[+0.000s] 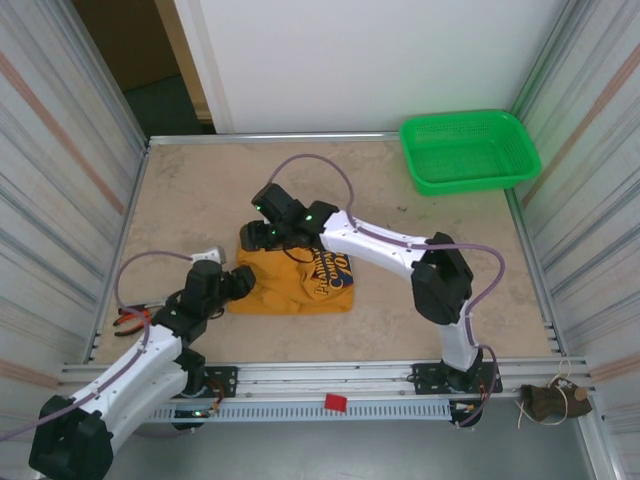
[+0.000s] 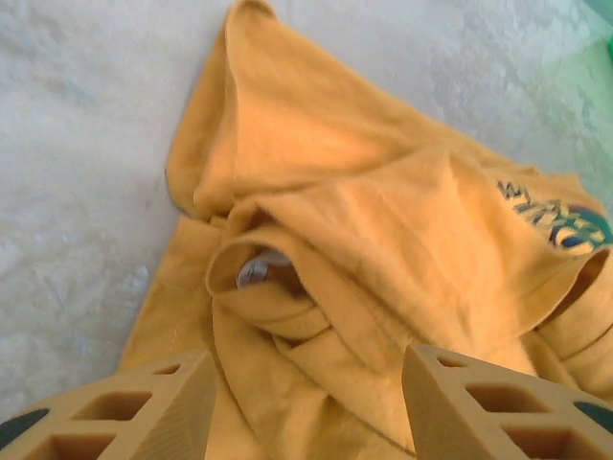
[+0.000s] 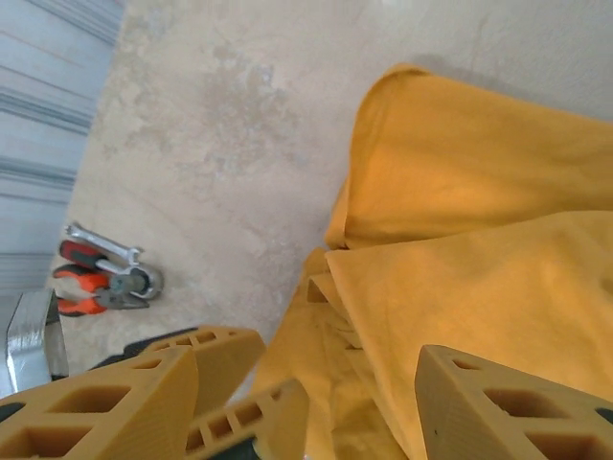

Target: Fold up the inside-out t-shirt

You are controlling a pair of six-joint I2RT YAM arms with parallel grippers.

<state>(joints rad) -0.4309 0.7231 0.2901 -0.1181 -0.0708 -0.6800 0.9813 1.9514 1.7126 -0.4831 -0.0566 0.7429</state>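
Two sets of jaws recorded at one garment, both standing apart and clamped on nothing. Garment identified as the inside-out t-shirt (image 1: 290, 285), lying crumpled in a rough rectangle on the surface (image 1: 200, 200), slightly left of centre and nearer the front rail than the back wall. Mustard-orange cloth; dark-and-white lettered print (image 1: 330, 272) facing up at its right end.

At the shirt's left edge, left jaws with fingers (image 2: 144, 407) spread over bunched folds, cloth below the gap but not pinched. Small white tag (image 2: 261, 270) seen inside a rolled collar fold in the left wrist view.

At the shirt's far left corner, right jaws with fingers (image 3: 498, 402) spread, one above cloth, the other off to the side of the hem. Contact between fingertips and cloth: cannot tell.

Green basket (image 1: 465, 150) at the far right corner, well apart from the shirt. Orange-handled pliers (image 3: 101, 287) and a wrench (image 3: 101, 244) together at the left edge of the surface, apart from the shirt. Small red item (image 1: 335, 402) on the front rail.
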